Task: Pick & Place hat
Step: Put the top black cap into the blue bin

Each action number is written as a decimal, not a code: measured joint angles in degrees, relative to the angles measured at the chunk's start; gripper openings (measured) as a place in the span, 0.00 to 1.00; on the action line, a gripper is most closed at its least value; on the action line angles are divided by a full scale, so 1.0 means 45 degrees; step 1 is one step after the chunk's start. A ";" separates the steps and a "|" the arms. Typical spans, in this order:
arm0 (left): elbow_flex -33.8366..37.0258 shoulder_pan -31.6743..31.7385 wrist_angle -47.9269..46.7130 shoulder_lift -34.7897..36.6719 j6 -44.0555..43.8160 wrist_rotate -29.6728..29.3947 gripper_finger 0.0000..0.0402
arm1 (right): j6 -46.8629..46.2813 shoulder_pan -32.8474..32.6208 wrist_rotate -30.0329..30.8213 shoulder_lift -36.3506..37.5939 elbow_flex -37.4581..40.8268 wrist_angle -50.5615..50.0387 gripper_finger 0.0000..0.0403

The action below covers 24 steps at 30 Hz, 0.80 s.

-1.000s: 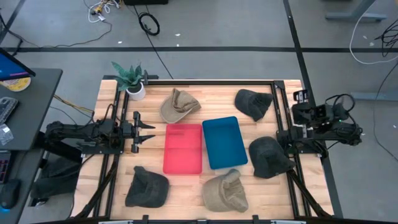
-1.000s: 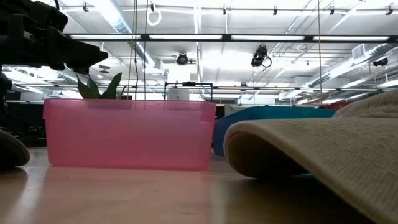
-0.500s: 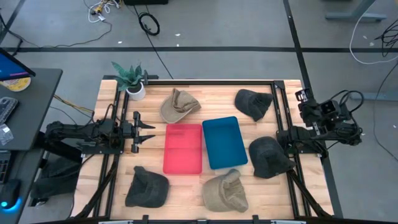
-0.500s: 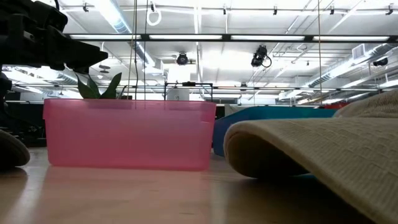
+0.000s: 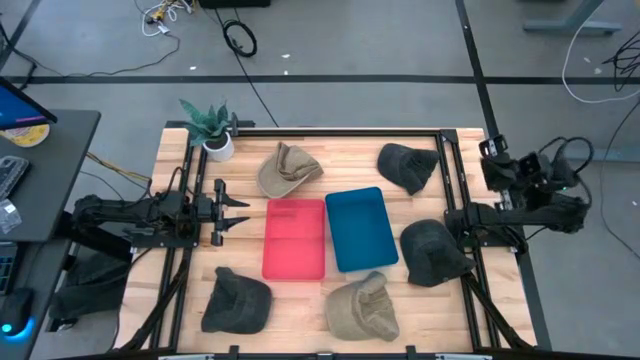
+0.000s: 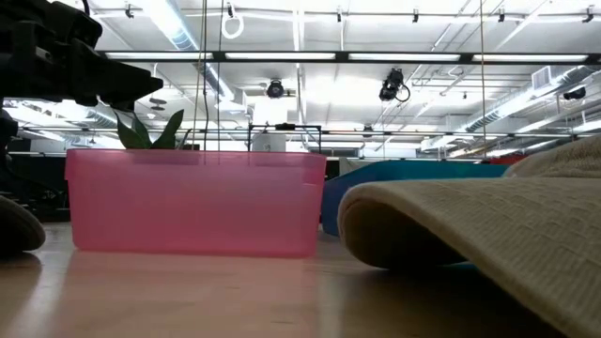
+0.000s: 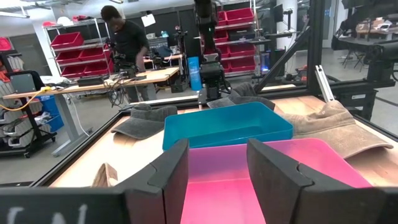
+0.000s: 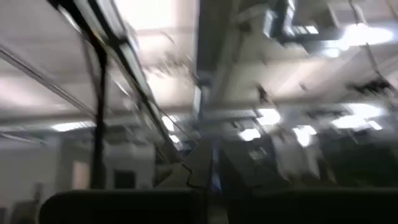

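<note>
Right now the right end effector (image 5: pixel 493 150) sits at the right edge of the high view, off the counter (image 5: pixel 300 310); it is shut. Nearest is the dark hat (image 5: pixel 434 252), below and left of it. The left end effector (image 5: pixel 240 212), partly open, waits by the pink bin (image 5: pixel 294 240).

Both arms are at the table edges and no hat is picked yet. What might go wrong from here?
1. The right gripper sits off the table's edge with its wrist camera facing the ceiling, so its approach to the nearby dark hat may start blind.
2. That hat overhangs the table frame; a grasp might snag it.
3. The left gripper points at the pink bin and may bump it.
</note>
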<state>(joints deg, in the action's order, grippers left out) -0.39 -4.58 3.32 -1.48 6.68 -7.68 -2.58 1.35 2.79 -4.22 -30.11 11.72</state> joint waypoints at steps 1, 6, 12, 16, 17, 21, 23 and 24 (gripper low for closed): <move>0.0000 0.0005 -0.0002 -0.0002 0.0000 -0.0001 0.41 | -0.0011 0.0001 0.0558 -0.0214 -0.0410 -0.0916 0.08; -0.0001 0.0003 0.0001 0.0000 -0.0002 -0.0002 0.41 | -0.0314 0.0003 0.3461 -0.1569 -0.1765 -0.3421 0.08; -0.0003 0.0005 -0.0002 -0.0001 0.0000 -0.0003 0.41 | -0.0709 0.0003 0.4972 -0.3216 -0.2622 -0.4009 0.08; 0.0002 0.0005 0.0003 0.0000 0.0000 0.0000 0.41 | -0.1641 0.0003 0.5316 -0.4256 -0.3571 -0.5355 0.08; 0.0002 0.0000 0.0003 0.0000 -0.0005 0.0000 0.41 | -0.1770 0.0003 0.5387 -0.4498 -0.3816 -0.5722 0.08; 0.0002 0.0001 -0.0002 -0.0003 -0.0003 -0.0001 0.41 | -0.2059 0.0001 0.6175 -0.5450 -0.4586 -0.6888 0.08; 0.0002 0.0003 -0.0002 -0.0002 0.0000 -0.0003 0.41 | -0.2420 -0.0002 0.7027 -0.5846 -0.4719 -0.7313 0.08; 0.0000 0.0005 -0.0002 0.0000 -0.0002 0.0000 0.41 | -0.2661 -0.0002 0.7427 -0.6023 -0.4796 -0.7517 0.08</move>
<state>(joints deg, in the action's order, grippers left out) -0.39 -4.56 3.31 -1.48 6.67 -7.68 -14.56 1.34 36.21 -31.32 -51.69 -22.10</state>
